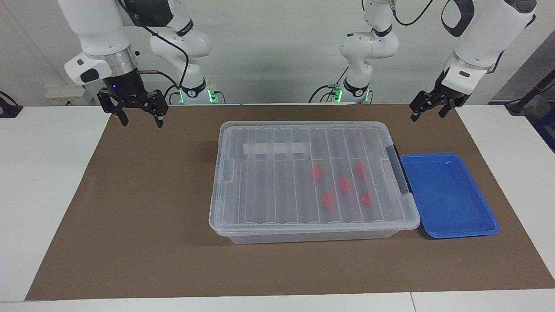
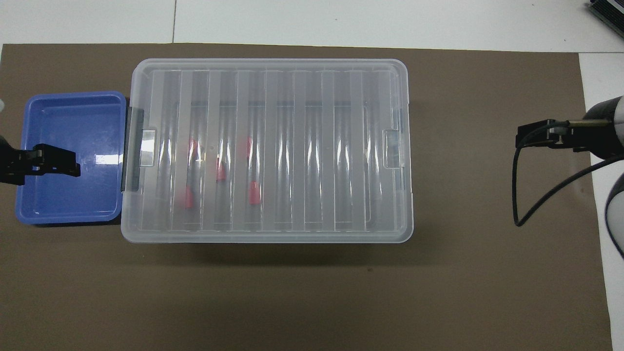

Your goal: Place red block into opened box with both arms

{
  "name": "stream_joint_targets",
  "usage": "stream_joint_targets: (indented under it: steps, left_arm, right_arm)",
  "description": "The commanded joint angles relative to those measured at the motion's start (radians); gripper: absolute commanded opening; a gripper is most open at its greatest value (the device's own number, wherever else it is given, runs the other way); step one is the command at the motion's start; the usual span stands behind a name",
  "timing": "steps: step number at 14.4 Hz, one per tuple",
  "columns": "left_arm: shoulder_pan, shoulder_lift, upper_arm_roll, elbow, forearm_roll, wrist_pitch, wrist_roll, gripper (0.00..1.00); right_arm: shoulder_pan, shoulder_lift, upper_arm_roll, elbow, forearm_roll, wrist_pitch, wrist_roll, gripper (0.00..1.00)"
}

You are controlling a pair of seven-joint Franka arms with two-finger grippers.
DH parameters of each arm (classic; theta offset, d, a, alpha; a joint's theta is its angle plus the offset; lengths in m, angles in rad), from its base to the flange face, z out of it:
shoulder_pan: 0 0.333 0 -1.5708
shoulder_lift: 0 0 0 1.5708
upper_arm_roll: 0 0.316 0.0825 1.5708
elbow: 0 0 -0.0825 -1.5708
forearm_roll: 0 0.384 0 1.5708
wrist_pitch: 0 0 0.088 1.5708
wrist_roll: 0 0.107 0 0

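My right gripper (image 1: 138, 117) hangs in the air with its two fingers spread wide and pointing down, holding nothing and touching nothing, over the brown mat (image 1: 143, 208) at the right arm's end of the table, well apart from the box (image 1: 303, 130). The right arm above it stands nearly upright, wrist straight down, a black cable looping from the wrist; from overhead only the tip of this gripper (image 2: 536, 134) and that cable show at the edge. My left gripper (image 1: 427, 109) is likewise spread open and empty, pointing straight down from a bent, slanting forearm, hanging over the mat at the left arm's end, over the corner nearer the robots; from overhead its black tip (image 2: 53, 161) covers part of the blue tray (image 1: 472, 229), though the facing view shows it raised well above it. The clear box sits in the middle of the mat with its ribbed lid (image 1: 277, 203) closed on top and its black handle (image 1: 399, 169) toward the blue tray, which lies just beside it. Five red blocks (image 1: 342, 185) show through the lid, lying on the box floor in the half toward the left arm's end, apart from one another. The blue tray holds nothing.
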State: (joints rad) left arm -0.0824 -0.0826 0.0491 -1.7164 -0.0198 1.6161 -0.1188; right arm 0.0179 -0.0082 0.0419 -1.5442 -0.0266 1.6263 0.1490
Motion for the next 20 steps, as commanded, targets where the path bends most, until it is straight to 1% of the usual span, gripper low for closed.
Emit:
stream_joint_targets:
  steps: [1,3,6,20]
  left_arm:
    - [0.012,-0.016,-0.005,-0.008,-0.009,-0.01,0.005,1.0]
    - [0.012,-0.016,-0.005,-0.008,-0.009,-0.01,0.005,1.0]
    - [0.012,-0.016,-0.005,-0.008,-0.009,-0.01,0.005,1.0]
    - [0.012,-0.016,-0.005,-0.008,-0.009,-0.01,0.005,1.0]
  right_arm:
    - [-0.015,0.042,0.007,0.067,0.0,-0.089,0.023,1.0]
    - [-0.035,0.03,0.009,0.043,0.01,-0.111,0.023,1.0]
    - [-0.042,0.005,0.009,-0.01,0.011,-0.103,0.023,1.0]
    - [-0.036,-0.003,0.01,-0.022,0.011,-0.1,0.024,1.0]
